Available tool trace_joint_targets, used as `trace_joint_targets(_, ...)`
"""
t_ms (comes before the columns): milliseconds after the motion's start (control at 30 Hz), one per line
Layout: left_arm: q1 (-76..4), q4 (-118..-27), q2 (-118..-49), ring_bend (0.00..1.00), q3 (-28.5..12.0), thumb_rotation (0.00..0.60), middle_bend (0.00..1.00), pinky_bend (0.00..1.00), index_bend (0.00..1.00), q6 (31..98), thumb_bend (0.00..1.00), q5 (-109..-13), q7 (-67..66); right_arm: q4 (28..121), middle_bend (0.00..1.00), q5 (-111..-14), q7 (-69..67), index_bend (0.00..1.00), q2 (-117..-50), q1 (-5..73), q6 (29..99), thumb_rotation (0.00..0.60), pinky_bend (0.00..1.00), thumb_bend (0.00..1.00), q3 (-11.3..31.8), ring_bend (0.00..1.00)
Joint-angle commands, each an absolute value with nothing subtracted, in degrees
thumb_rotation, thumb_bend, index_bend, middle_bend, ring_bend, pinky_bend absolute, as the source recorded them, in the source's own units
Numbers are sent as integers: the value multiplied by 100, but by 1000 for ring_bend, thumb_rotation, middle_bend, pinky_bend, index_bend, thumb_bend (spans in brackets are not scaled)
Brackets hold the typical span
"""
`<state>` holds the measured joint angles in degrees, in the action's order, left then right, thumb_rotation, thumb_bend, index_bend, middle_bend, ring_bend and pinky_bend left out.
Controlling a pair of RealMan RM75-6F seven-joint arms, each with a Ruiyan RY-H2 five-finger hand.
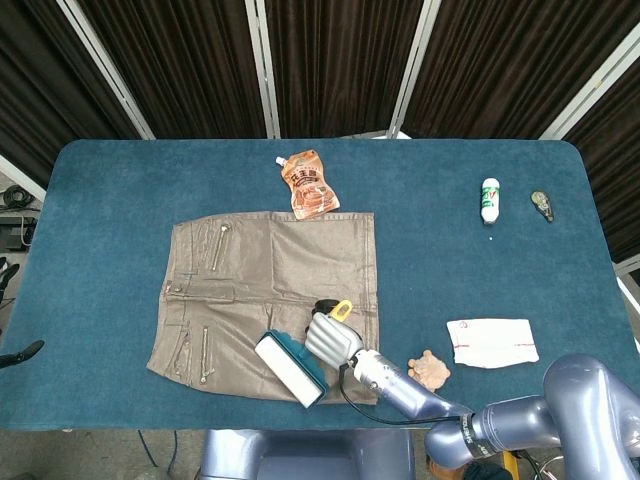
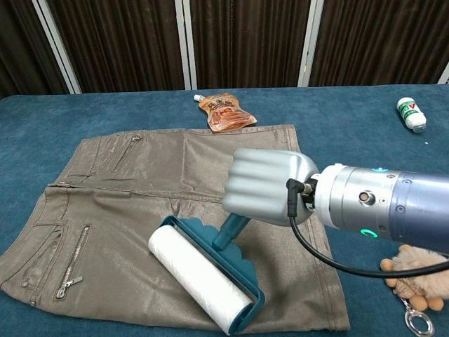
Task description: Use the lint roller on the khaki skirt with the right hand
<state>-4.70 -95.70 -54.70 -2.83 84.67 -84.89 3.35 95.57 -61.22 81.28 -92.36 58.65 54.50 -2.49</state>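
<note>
The khaki skirt (image 1: 262, 285) (image 2: 133, 210) lies flat on the blue table, waistband to the left. My right hand (image 1: 333, 338) (image 2: 265, 186) grips the teal handle of the lint roller (image 1: 292, 368) (image 2: 203, 281). The white roll presses on the skirt by its near edge, at the lower middle. My left hand shows only at the left edge of the head view.
An orange pouch (image 1: 308, 185) (image 2: 226, 111) lies just beyond the skirt's far edge. A white bottle (image 1: 489, 200) (image 2: 410, 114) and a small dark object (image 1: 542, 205) sit far right. A white packet (image 1: 492, 342) and a furry keychain (image 1: 430, 371) (image 2: 421, 277) lie right of the skirt.
</note>
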Motion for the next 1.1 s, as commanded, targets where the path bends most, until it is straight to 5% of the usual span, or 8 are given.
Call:
trace_joint_targets(33, -474, -9558, -5473, 0, -282, 600, 0, 0, 0, 8451, 0, -8479, 336, 9456, 535, -6067, 8151, 472, -9163, 5840, 5519, 600, 476, 829, -289, 455)
trace_joint_targets(867, -535, -9632, -5638, 0, -249, 600, 0, 0, 0, 8336, 0, -8436, -121, 7218, 535, -5954, 5819, 456, -8092, 4755, 5450, 600, 476, 819, -611, 437)
trace_joint_targets(967, -533, -9642, -5642, 0, -249, 600, 0, 0, 0, 8338, 0, -8430, -136, 7115, 466, -5976, 5744, 355, -8100, 4712, 5417, 600, 439, 634, -606, 350)
trace_joint_targets(1100, -533, -9654, -5641, 0, -252, 600, 0, 0, 0, 8337, 0, -8418, -142, 7029, 139, -6007, 5491, 33, -8123, 4598, 5397, 600, 220, 35, -556, 104)
